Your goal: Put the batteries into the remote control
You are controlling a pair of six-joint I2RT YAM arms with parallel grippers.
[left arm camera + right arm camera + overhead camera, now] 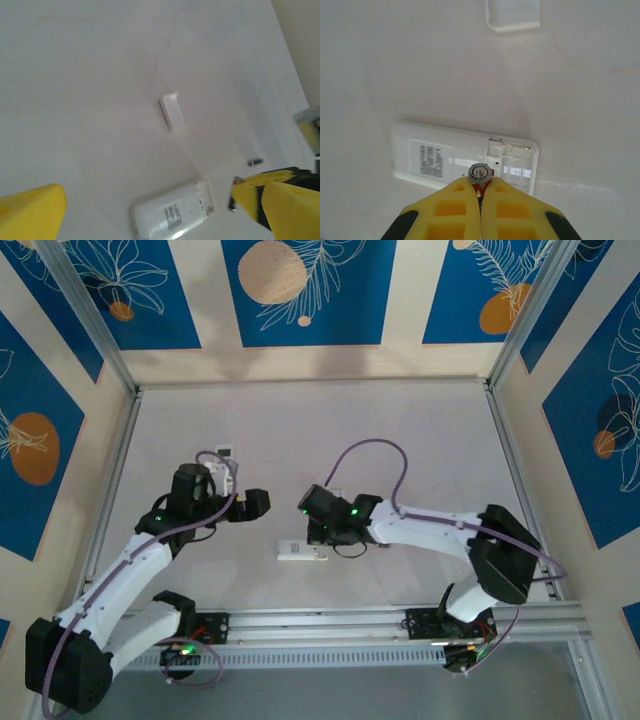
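Observation:
The white remote control (445, 155) lies face down on the table, its battery compartment (517, 167) open and bare at the right end. My right gripper (480, 186) hovers just above it, shut on a battery (480, 172) seen end-on at the fingertips. From above, the right gripper (318, 532) sits over the remote (302, 551). In the left wrist view the held battery (232, 196) hangs upright beside the remote (172, 216), and another battery (255, 162) lies loose on the table. My left gripper (162, 200) stands wide open, holding nothing, left of the remote (255, 503).
The detached white battery cover (175, 112) lies on the table beyond the remote (512, 15). An aluminium rail (400, 622) runs along the near edge, and metal posts frame the white table (400, 430).

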